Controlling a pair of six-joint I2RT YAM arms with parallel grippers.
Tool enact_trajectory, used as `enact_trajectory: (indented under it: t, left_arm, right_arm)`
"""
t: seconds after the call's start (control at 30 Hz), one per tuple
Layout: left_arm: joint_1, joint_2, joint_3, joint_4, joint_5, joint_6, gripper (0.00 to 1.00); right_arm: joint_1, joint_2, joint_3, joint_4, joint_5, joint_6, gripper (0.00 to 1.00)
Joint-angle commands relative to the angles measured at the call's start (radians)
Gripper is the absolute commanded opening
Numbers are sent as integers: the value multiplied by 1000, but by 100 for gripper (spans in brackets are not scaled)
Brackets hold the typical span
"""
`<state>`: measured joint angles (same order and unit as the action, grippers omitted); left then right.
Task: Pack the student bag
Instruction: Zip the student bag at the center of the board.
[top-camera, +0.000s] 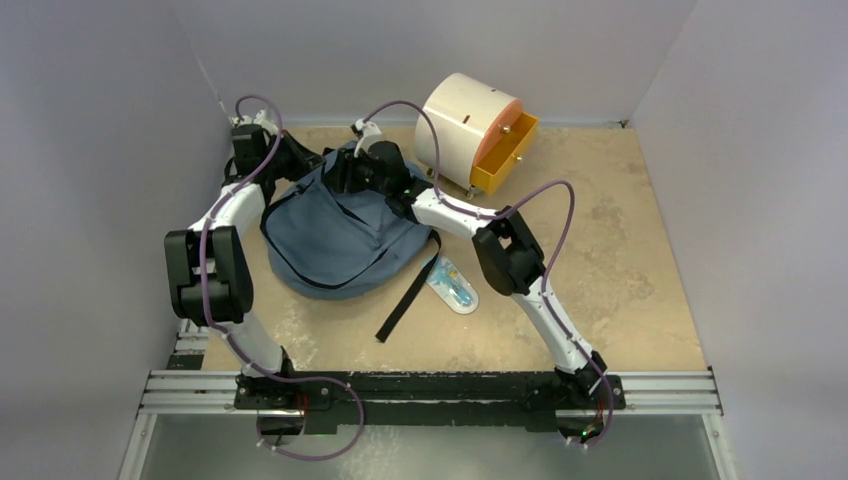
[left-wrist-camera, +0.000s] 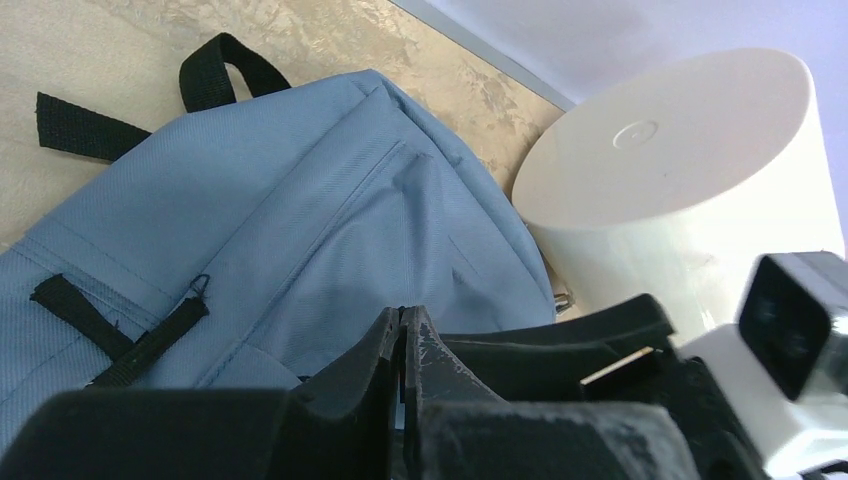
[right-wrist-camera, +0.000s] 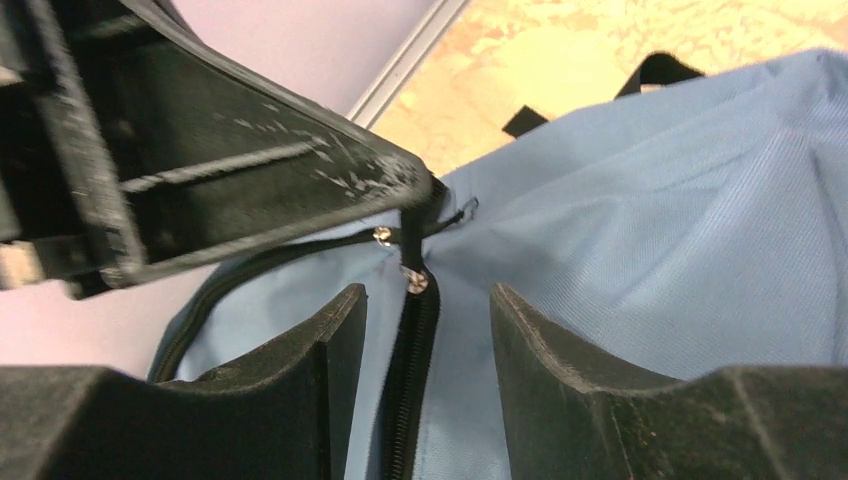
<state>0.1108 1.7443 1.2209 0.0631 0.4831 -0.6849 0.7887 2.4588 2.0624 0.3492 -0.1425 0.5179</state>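
Lilac-grey walls close in a mottled beige table (top-camera: 620, 260) with a stone-like finish. The student bag (top-camera: 330, 240) lies flat on it toward the far left, between the two arms. It is a soft slate-blue backpack of finely ribbed woven cloth, slumped into shallow folds, and a black webbing strap (top-camera: 408, 295) trails from it toward the near edge. Just beyond the bag stands a smooth cream cylindrical cabinet (top-camera: 460, 120) with its orange drawer pulled out. A small clear packet (top-camera: 452, 285) holding something blue lies on the table beside the strap. Both arms reach over the top of the bag. The left gripper (left-wrist-camera: 403, 325) has its fingers pressed together, and in the right wrist view it appears to pinch the black pull tab (right-wrist-camera: 409, 245) of a metal slider. The right gripper (right-wrist-camera: 425, 300) has its scuffed black fingers parted astride the black zipper (right-wrist-camera: 405, 400) and holds nothing. The step in hand looks like opening the bag, since the zipper teeth below the slider appear closed. The next move probably calls for drawing the tab along the zipper line while the other gripper steadies the limp cloth so it does not bunch.
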Motion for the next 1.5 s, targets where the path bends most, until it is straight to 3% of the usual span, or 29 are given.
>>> enact_trajectory:
  t: [0.0, 0.37, 0.67, 1.2, 1.33, 1.47]
  left_arm:
    - [1, -61, 18, 52, 11, 24, 0]
    - [0, -54, 23, 55, 47, 22, 0]
    - [0, -61, 23, 57, 61, 23, 0]
    - [0, -60, 22, 62, 82, 16, 0]
    - [0, -62, 22, 63, 86, 15, 0]
    - [1, -63, 19, 65, 89, 13, 0]
  right_arm:
    - [-2, -5, 50, 76, -29, 45, 51]
    - [-4, 20, 46, 182, -54, 81, 51]
    - [-17, 78, 88, 212, -57, 120, 42]
    - [-20, 104, 140, 283, -39, 136, 41]
    - [-23, 111, 148, 291, -39, 142, 33]
    - [-26, 110, 142, 298, -40, 146, 19]
